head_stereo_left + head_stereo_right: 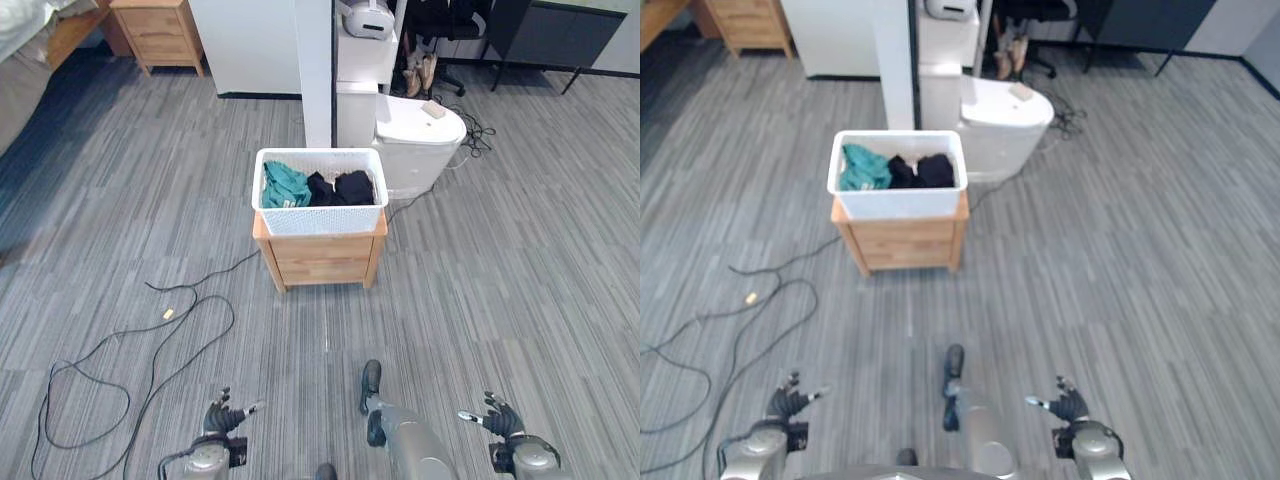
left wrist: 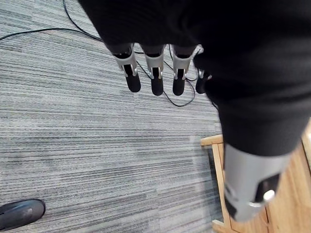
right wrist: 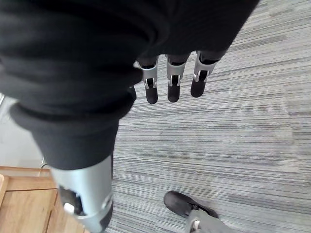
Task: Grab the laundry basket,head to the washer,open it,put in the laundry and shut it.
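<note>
Left eye view: a white laundry basket (image 1: 320, 205) sits in the middle of the frame on top of a small wooden cabinet (image 1: 320, 255), holding a teal garment (image 1: 285, 185) at its left end and dark clothes (image 1: 340, 187) beside it toward the right. Just behind the basket, in the upper middle, a white pillar (image 1: 314, 70) rises out of the frame, and to its right stands a white rounded toilet (image 1: 415, 140) with a small tan object (image 1: 434, 110) on its lid. A wooden nightstand (image 1: 158, 35) stands in the upper left, next to the edge of a bed (image 1: 30, 40). In the upper right there is a dark desk (image 1: 560, 35) with an office chair (image 1: 440, 30) nearer the middle.

Grey striped carpet (image 1: 520, 280) covers the floor. A black cord (image 1: 200, 290) runs from the cabinet's left side down into the lower left, with a small yellow piece (image 1: 167, 314) on the carpet beside it.

The left hand (image 1: 225, 417) hangs in the lower left and the right hand (image 1: 500, 417) in the lower right, both low over the carpet and well apart from the basket. In the left wrist view the fingers (image 2: 155, 80) hang straight and relaxed, holding nothing, with a wooden frame (image 2: 216, 170) at the lower right. In the right wrist view the fingers (image 3: 172, 82) are likewise straight and empty, with a wooden surface (image 3: 24, 194) in the lower left corner.
</note>
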Robot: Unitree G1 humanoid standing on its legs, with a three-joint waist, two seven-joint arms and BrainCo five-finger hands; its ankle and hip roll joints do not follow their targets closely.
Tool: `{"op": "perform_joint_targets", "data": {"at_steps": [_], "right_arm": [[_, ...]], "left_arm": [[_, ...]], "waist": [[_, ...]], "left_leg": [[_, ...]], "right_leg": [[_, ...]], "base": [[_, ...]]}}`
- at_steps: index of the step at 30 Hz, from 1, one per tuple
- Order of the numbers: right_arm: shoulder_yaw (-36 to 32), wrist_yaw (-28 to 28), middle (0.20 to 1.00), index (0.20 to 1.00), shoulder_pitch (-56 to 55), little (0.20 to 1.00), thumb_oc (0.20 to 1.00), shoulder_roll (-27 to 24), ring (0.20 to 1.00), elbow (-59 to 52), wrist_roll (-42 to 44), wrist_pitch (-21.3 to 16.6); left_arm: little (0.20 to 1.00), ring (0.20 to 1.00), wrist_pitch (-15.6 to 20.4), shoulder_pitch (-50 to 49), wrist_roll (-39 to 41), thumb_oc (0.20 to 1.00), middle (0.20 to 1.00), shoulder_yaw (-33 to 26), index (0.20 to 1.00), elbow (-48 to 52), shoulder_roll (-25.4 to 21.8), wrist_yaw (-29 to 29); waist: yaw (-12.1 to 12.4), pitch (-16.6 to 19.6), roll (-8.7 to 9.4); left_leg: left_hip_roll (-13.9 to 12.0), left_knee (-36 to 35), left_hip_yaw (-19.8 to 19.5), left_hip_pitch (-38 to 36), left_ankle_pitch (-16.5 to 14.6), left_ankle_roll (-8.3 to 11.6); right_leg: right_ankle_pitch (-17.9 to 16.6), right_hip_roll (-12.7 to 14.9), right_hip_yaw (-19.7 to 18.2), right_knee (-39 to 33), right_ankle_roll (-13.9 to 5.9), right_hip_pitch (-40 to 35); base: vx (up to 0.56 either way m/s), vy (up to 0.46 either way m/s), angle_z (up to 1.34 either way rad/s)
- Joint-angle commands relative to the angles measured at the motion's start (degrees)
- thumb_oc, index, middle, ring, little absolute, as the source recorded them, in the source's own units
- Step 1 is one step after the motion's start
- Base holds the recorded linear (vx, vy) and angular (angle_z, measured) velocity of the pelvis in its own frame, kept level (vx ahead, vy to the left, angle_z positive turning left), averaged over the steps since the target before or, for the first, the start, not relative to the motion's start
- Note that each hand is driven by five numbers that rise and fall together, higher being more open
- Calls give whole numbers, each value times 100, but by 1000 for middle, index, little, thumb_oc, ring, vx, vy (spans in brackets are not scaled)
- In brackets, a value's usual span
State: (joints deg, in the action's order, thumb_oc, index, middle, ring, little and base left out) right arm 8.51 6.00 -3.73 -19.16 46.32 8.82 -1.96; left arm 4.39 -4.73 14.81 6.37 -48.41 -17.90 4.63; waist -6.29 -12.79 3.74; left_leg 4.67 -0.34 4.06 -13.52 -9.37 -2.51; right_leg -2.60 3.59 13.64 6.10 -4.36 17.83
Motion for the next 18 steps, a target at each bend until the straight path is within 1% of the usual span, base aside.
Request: {"op": "perform_joint_targets", "data": {"at_steps": [1,2,3,4,5,6,7,8,9,10,11,12,13,14,15,16,18], "right_arm": [[-79,18,1000,1000,61,1000,1000,-214,1000,-139,-47,-164],[-97,16,1000,1000,59,1000,1000,-245,1000,-172,-22,-173],[-89,30,1000,1000,93,1000,1000,-287,1000,-219,19,-203],[-88,29,1000,1000,94,1000,1000,-283,1000,-219,19,-203],[-103,57,1000,1000,114,1000,1000,-329,1000,-250,85,-254],[-103,57,1000,1000,116,1000,1000,-326,1000,-250,85,-254],[-105,66,1000,1000,154,1000,1000,-379,1000,-227,110,-184],[-91,83,1000,1000,199,1000,1000,-425,1000,-146,120,-154],[-91,89,1000,1000,203,1000,1000,-439,1000,-142,118,-146],[-92,89,1000,1000,201,1000,1000,-439,1000,-142,118,-146],[-87,109,1000,1000,203,1000,1000,-467,1000,-125,113,-117],[-88,109,1000,1000,200,1000,1000,-468,1000,-125,113,-117],[-89,158,1000,1000,185,1000,1000,-491,1000,-101,95,-105],[-93,176,1000,1000,167,1000,1000,-490,1000,-85,89,-97],[-93,176,1000,1000,167,1000,1000,-489,1000,-84,89,-97],[-109,211,1000,1000,142,1000,1000,-470,1000,-60,91,-80],[-118,216,1000,1000,121,1000,1000,-437,1000,-5,73,-71]], "left_arm": [[1000,1000,158,20,-200,1000,1000,-114,1000,116,-132,81],[1000,1000,160,1,-163,1000,1000,-101,1000,151,-96,66],[1000,1000,173,-5,-128,1000,1000,-82,1000,194,-79,69],[1000,1000,173,-4,-128,1000,1000,-84,1000,194,-83,69],[1000,1000,194,28,-119,1000,1000,-41,1000,212,-65,81],[1000,1000,194,30,-119,1000,1000,-42,1000,211,-68,81],[1000,1000,167,65,-89,1000,1000,15,1000,264,-61,51],[1000,1000,148,104,-58,1000,1000,71,1000,264,-40,18],[1000,1000,138,100,-62,1000,1000,78,1000,278,-49,14],[1000,1000,137,98,-62,1000,1000,80,1000,280,-49,14],[1000,1000,127,98,-56,1000,1000,105,1000,328,-61,12],[1000,1000,125,96,-56,1000,1000,107,1000,330,-61,13],[1000,1000,109,76,-36,1000,1000,98,1000,396,-81,22],[1000,1000,99,54,-57,1000,1000,76,1000,346,-96,43],[1000,1000,100,54,-57,1000,1000,76,1000,345,-96,43],[1000,1000,92,20,-4,1000,1000,29,1000,276,-81,89],[1000,1000,100,7,30,1000,1000,5,1000,241,-70,110]], "waist": [[-119,200,-126],[-117,198,-187],[-111,183,-210],[-123,199,-190],[-125,186,-209],[-133,199,-191],[-91,181,-135],[19,144,-80],[55,160,-36],[58,157,-41],[130,123,-38],[133,117,-37],[216,35,-86],[277,5,-159],[279,-1,-153],[345,3,-175],[388,13,-201]], "left_leg": [[-142,628,120,162,-24,469],[-231,977,126,226,126,589],[-285,1489,135,391,398,702],[-264,1480,125,414,421,699],[-383,1898,208,544,677,843],[-364,1886,201,561,699,839],[-535,2267,476,941,771,777],[-527,2134,603,1318,498,602],[-477,1936,607,1514,457,552],[-481,1946,608,1509,441,550],[-536,1547,645,1895,523,540],[-534,1542,646,1880,517,540],[-709,1066,626,2179,1006,649],[-850,556,616,2252,1396,754],[-844,537,619,2233,1406,756],[-973,305,569,2443,1619,818],[-1032,168,531,2472,1761,855]], "right_leg": [[-268,-17,-140,-363,-266,-625],[-236,-60,-129,-370,-211,-746],[-213,-73,-144,-410,-148,-877],[-223,-50,-140,-413,-150,-857],[-122,-121,-175,-446,-47,-1040],[-131,-101,-173,-450,-49,-1025],[50,-57,-205,-491,26,-1255],[175,-43,-307,-572,25,-1511],[211,2,-344,-606,-1,-1554],[218,-1,-344,-606,-5,-1562],[339,2,-412,-644,-28,-1715],[347,3,-414,-645,-30,-1727],[467,-62,-499,-662,-14,-1922],[560,-150,-570,-670,-26,-2072],[565,-146,-572,-669,-27,-2081],[711,-153,-677,-617,-30,-2265],[837,-142,-784,-550,-36,-2417]], "base": [[336,-157,71],[296,-139,70],[166,-86,61],[182,-92,24],[97,-53,2],[237,-102,-17],[312,-81,-29],[396,-86,-19],[267,-32,-10],[210,11,-2],[136,19,-10],[276,54,-24],[323,110,-19],[321,108,-22],[384,162,-26],[303,142,-35],[419,238,-42]]}}
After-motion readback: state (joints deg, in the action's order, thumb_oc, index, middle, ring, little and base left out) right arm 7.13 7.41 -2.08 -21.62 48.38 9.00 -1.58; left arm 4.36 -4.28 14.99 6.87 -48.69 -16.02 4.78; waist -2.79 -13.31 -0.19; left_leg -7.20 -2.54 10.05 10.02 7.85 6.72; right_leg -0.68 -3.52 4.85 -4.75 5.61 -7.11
